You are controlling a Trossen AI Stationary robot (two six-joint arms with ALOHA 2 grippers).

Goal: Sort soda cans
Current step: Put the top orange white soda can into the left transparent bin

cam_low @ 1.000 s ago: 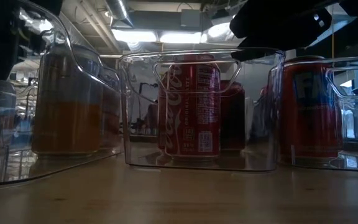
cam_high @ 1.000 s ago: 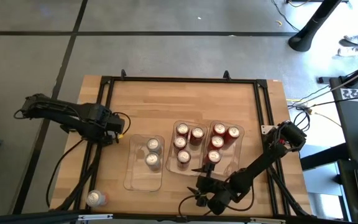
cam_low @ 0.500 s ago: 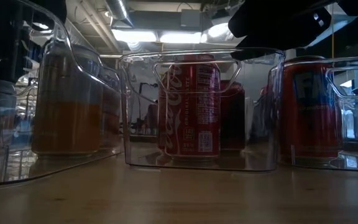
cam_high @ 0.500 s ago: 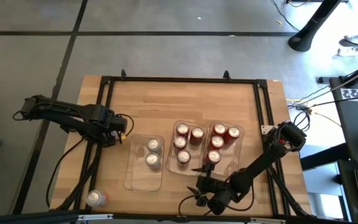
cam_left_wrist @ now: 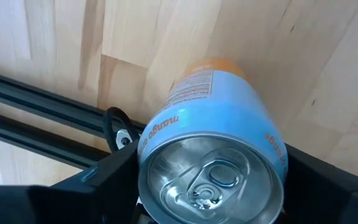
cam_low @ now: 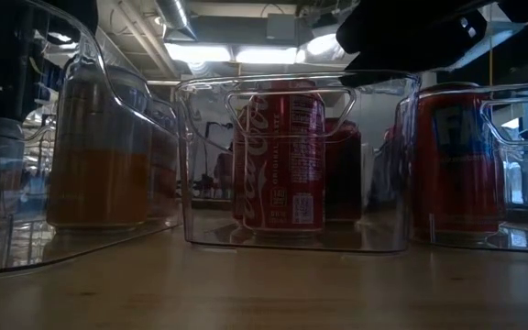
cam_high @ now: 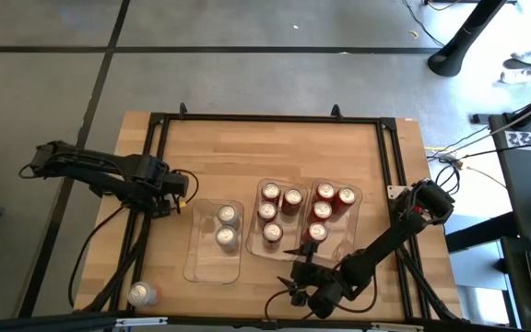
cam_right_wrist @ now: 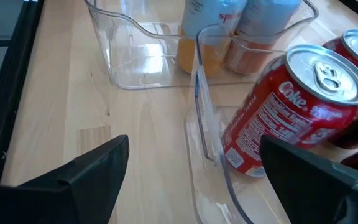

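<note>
Spotter: Cans from above. You have soda cans standing in three clear trays: two silver-topped ones in the left tray, red ones in the middle tray and the right tray. One stray can sits at the near left corner of the table.

Operator: And my arms?

Spotter: Your left gripper is just beside the left tray's far corner. Your right gripper waits at the near edge, in front of the middle tray.

Operator: At table level?

Spotter: A Coke can shows upright behind the middle tray's wall. It tells you little about your grip.

Operator: Left wrist?

Spotter: A blue-and-orange mango can stands upright on the wood, filling the gap between your fingers. I cannot tell whether they are pressing on it.

Operator: Right wrist?

Spotter: The fingers are spread wide, nothing between them.

Operator: So the step?

Spotter: I judge it the pick of the mango can. You need a firm squeeze, then a lift high enough to clear the tray wall, and a set-down beside its like in the left tray.
</note>
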